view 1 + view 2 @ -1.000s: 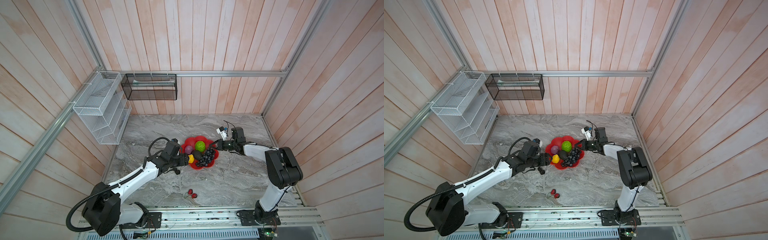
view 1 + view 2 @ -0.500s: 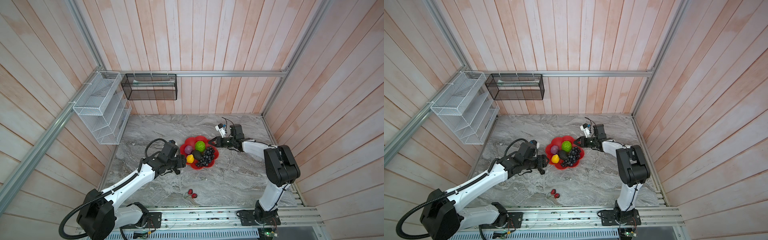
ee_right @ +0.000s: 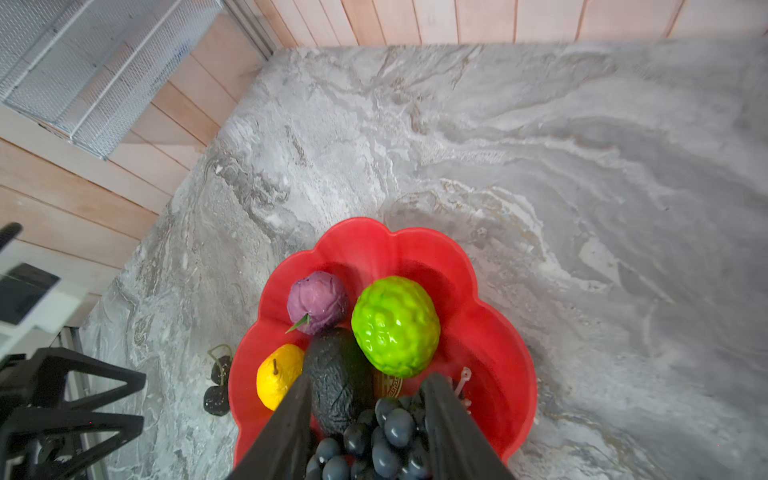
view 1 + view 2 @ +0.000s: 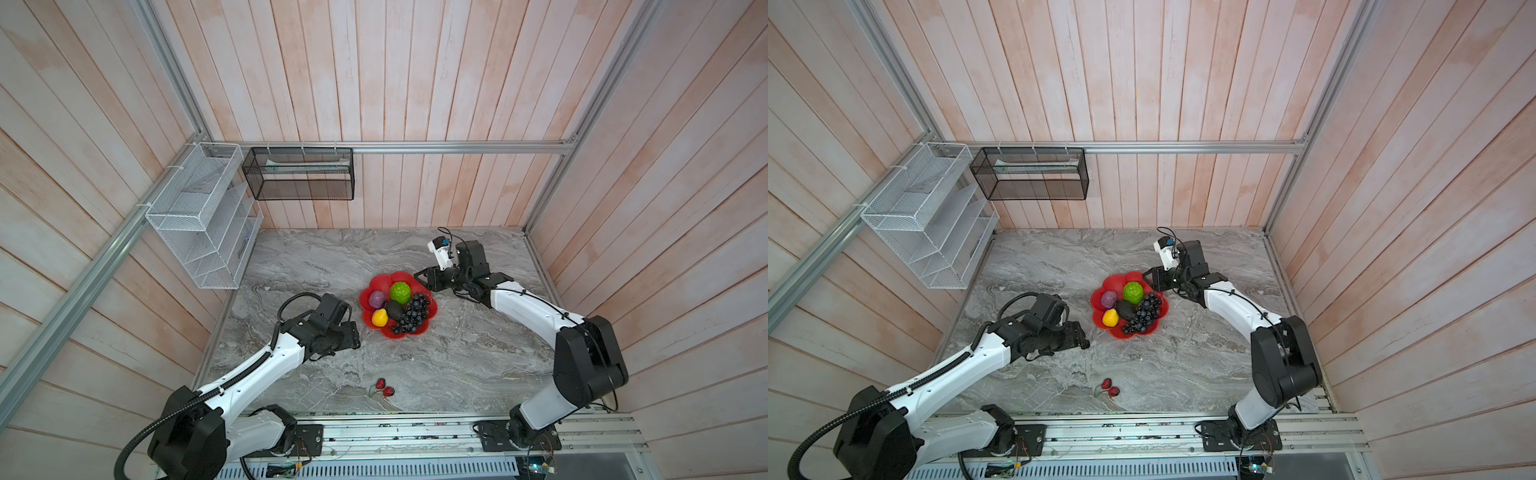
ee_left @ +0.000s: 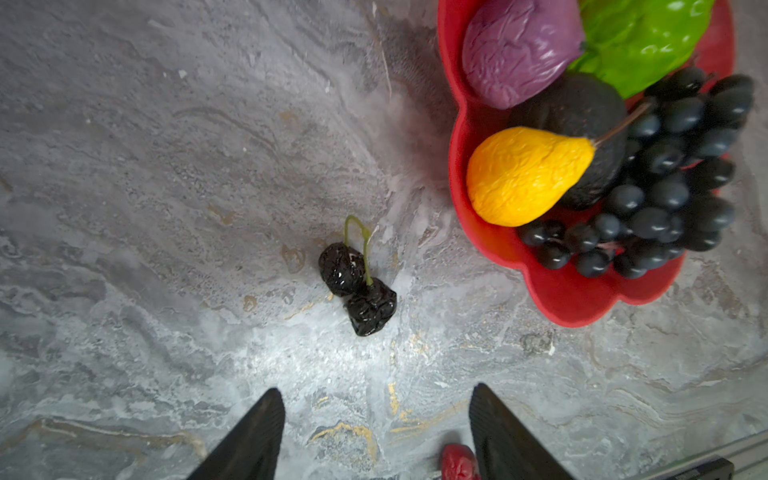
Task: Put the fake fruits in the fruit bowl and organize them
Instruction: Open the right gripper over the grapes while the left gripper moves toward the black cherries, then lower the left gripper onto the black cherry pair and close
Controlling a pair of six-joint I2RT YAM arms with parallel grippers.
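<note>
The red flower-shaped fruit bowl sits mid-table. It holds a bumpy green ball, a purple fruit, a yellow fruit, a dark avocado and a dark grape bunch. My right gripper is open at the bowl's far right rim, with the grapes lying below its fingers. My left gripper is open and empty, left of the bowl. Two small dark berries lie ahead of it beside the bowl rim. Two red strawberries lie near the table's front.
A white wire rack hangs on the left wall and a black mesh basket on the back wall. An aluminium rail runs along the table's front edge. Wooden walls close in three sides.
My right gripper has opened and drawn back a little from the grape bunch, which stays in the bowl. My left gripper has pulled away from the bowl, to the left and frontward.
</note>
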